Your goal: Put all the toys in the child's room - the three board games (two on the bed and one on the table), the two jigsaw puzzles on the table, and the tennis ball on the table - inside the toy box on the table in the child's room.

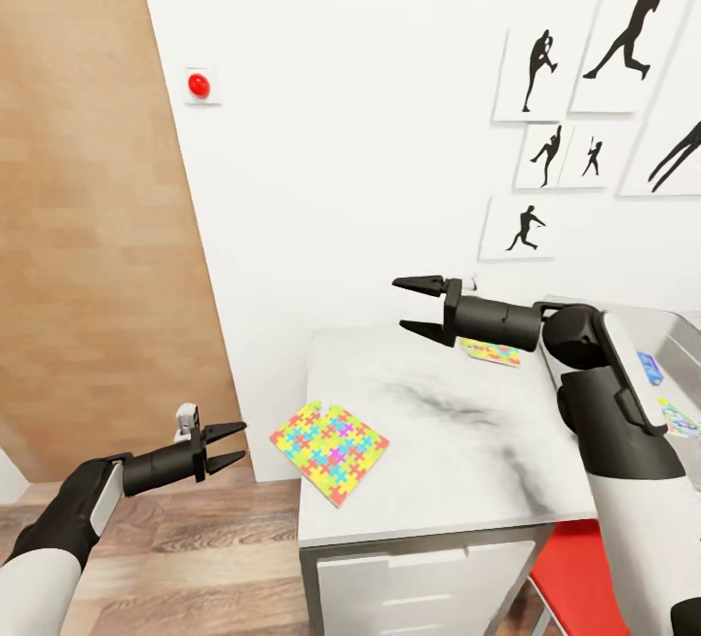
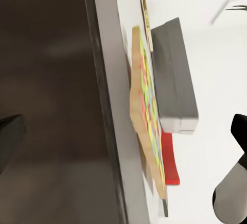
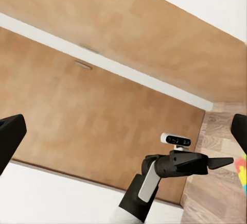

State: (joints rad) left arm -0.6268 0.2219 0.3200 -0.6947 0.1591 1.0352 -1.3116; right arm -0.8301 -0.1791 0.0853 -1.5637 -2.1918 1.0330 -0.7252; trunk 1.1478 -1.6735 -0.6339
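One jigsaw puzzle [image 1: 329, 451] lies on the table [image 1: 458, 461] at its near left corner, one corner over the edge. A second jigsaw puzzle [image 1: 490, 353] lies farther back, partly behind my right forearm. The grey toy box [image 1: 678, 336] stands at the table's right end. Two flat printed boxes lie in it, one blue [image 1: 650, 367] and one green-white [image 1: 679, 417], partly hidden by my arm. My right gripper [image 1: 421, 305] hovers open and empty above the table's far left corner. My left gripper [image 1: 226, 446] is open and empty over the floor, left of the near puzzle. The tennis ball and the bed are out of view.
A brown wooden door [image 1: 97, 227] stands left of the table, with a red wall button [image 1: 199, 85] beside it. Black sports silhouettes [image 1: 574, 110] hang above the table. White drawers [image 1: 428, 587] and a red chair [image 1: 579, 578] sit under the table's front. Wood-plank floor [image 1: 195, 558] lies to the left.
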